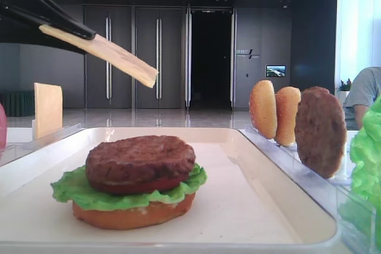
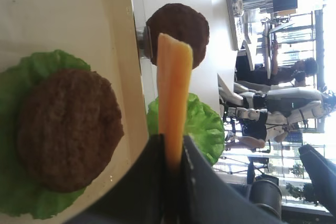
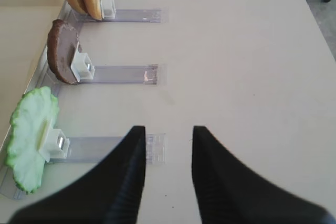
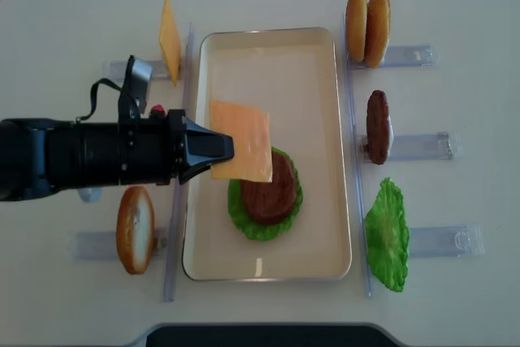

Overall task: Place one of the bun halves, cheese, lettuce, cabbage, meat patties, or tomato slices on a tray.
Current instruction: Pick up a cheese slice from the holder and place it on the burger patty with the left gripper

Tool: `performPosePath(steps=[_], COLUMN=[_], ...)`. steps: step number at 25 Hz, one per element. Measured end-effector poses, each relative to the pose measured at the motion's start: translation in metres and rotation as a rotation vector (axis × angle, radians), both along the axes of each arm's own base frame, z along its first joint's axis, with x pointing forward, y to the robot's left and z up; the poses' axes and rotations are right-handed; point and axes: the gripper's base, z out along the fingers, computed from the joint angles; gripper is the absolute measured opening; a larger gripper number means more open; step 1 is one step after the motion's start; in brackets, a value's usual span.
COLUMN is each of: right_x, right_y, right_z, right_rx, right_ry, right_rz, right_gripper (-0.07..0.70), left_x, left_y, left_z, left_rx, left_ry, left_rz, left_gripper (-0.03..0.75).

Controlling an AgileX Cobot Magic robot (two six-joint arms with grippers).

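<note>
- Overhead view, far left: a spare cheese slice (image 4: 169,41) stands on edge in a clear holder, and a bun half (image 4: 136,228) stands in a holder nearer the front.
- The left gripper (image 4: 218,148) is clamped tight on one edge of the cheese (image 4: 242,141), holding it in the air above the tray (image 4: 320,201), partly over the stack.
- On the tray sits a stack: bun, lettuce (image 4: 240,219), a tomato slice, then a meat patty (image 4: 268,188) on top.
- Right of the tray, holders carry two bun halves (image 4: 366,26), a patty (image 4: 378,126) and a lettuce leaf (image 4: 387,234).
- The right gripper (image 3: 168,153) hangs over bare table, jaws apart, holding nothing.
</note>
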Motion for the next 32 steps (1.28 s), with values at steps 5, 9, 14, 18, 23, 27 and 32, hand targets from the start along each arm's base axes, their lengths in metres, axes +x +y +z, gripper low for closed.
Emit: performPosePath(steps=[5,9,14,18,23,27,32], right_x=[0.000,0.000,0.000,0.000,0.000,0.000,0.000], right_y=[0.000,0.000,0.000,0.000,0.000,0.000,0.000], right_z=[0.000,0.000,0.000,0.000,0.000,0.000,0.000], right_rx=[0.000,0.000,0.000,0.000,0.000,0.000,0.000], right_ry=[0.000,0.000,0.000,0.000,0.000,0.000,0.000], right_rz=[0.003,0.003,0.003,0.003,0.003,0.003,0.003], right_gripper=[0.241,0.241,0.241,0.241,0.241,0.241,0.241], left_x=[0.000,0.002,0.004,0.006,0.014,0.019,0.020], left_y=[-0.017,-0.023,-0.024,-0.025,-0.027,-0.029,-0.029], left_z=[-0.007,-0.019,-0.027,-0.036,-0.042,-0.039,-0.038], left_rx=[0.001,-0.007,-0.002,0.004,-0.009,-0.017,-0.019], left_ry=[0.016,0.038,0.042,0.059,0.065,0.043,0.048], left_rz=[-0.071,-0.082,-0.085,-0.094,-0.106,-0.110,-0.106], left_gripper=[0.030,0.030,0.030,0.030,0.030,0.030,0.030])
